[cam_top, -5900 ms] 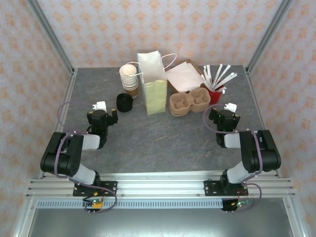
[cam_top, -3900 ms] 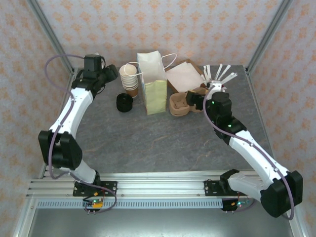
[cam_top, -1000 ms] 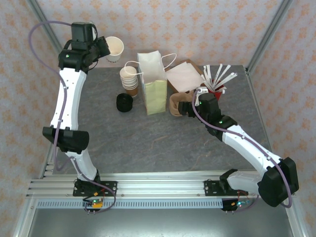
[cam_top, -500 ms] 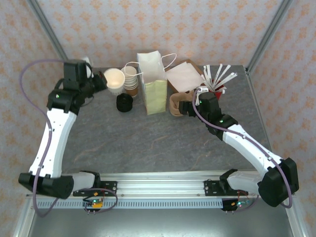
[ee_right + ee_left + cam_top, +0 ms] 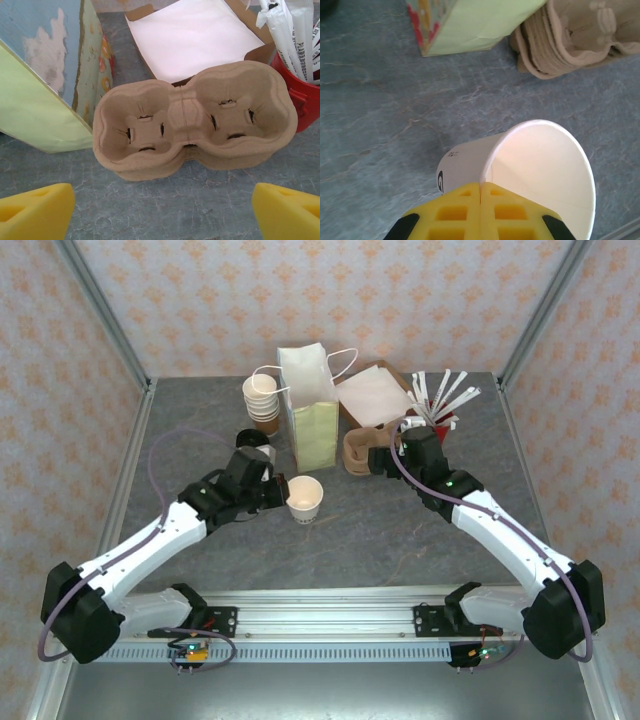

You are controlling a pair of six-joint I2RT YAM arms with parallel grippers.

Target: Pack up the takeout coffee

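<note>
The lidless cup [image 5: 305,498] is low before the bag [image 5: 312,425], its wall pinched in my closed left pincer [image 5: 480,190]; my right pincer [image 5: 161,207] gapes above the carrier [image 5: 192,125]. Setting-down is underway, I judge; next comes capping, then bagging.

A lidless paper cup [image 5: 305,498] is held upright at 6 o'clock of the paper bag [image 5: 312,422], clamped at its 9 o'clock side by the left gripper [image 5: 281,493]. A pulp cup carrier [image 5: 357,451] is seen at the bag's 3 o'clock, its 3 o'clock end covered by the right gripper [image 5: 382,458].
</note>
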